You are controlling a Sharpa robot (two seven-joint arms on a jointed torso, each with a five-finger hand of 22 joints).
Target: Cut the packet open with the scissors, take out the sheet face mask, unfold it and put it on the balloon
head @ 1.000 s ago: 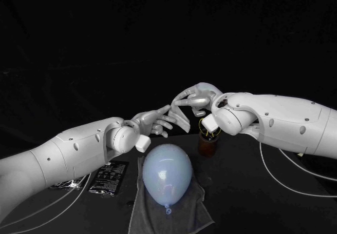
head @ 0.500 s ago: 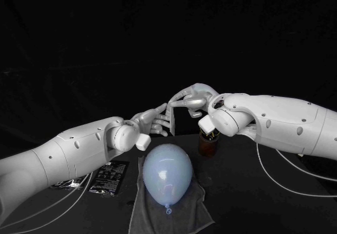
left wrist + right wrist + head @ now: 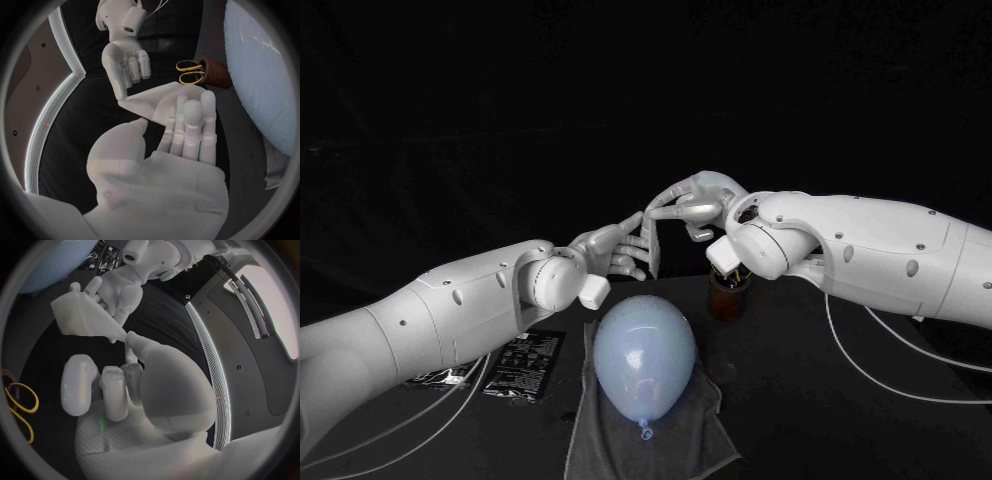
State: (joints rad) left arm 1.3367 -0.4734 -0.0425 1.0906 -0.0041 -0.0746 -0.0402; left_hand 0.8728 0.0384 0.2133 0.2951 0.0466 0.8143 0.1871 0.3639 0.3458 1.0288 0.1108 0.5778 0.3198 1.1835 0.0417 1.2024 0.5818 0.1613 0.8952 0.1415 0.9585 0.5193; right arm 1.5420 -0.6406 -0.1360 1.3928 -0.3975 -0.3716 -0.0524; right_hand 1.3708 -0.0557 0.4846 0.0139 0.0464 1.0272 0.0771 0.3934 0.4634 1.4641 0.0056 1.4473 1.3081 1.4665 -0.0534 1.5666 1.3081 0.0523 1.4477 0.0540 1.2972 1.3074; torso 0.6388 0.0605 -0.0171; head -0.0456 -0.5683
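Observation:
The folded white sheet mask [image 3: 155, 101] is up in the air between my two hands, above the table. My left hand [image 3: 617, 252] holds one end on its fingertips [image 3: 190, 112], with the thumb against the edge. My right hand [image 3: 687, 205] pinches the mask's [image 3: 84, 316] opposite corner from above. The pale blue balloon [image 3: 643, 352] lies on a grey towel [image 3: 678, 442] below and in front of both hands. The scissors [image 3: 190, 73], with yellow handles, stand in a brown cup [image 3: 726, 296] just right of the balloon.
Two dark packets [image 3: 525, 364] lie flat on the table left of the balloon, under my left forearm. White cables [image 3: 877, 372] trail across the table at the right.
My right hand has moved slightly left toward my left hand. The mask still hangs down between the hands.

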